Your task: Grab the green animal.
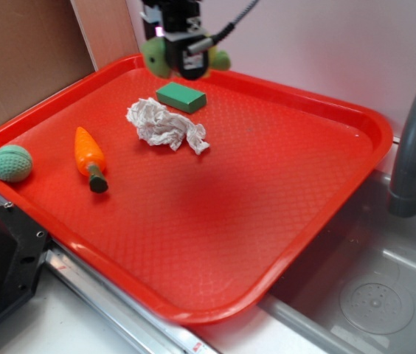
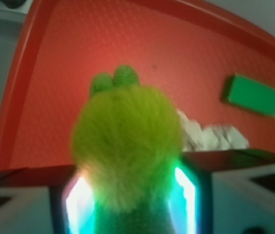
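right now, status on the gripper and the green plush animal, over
Gripper shut on fuzzy green plush turtle. Turtle lifted clear above red plastic tray. Flat green block and crumpled white tissue below, nothing obstructing.

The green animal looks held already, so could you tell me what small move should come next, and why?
Probably a short lift straight up: the gripper is shut on the green animal, which hangs above the red tray, clear of the green block.
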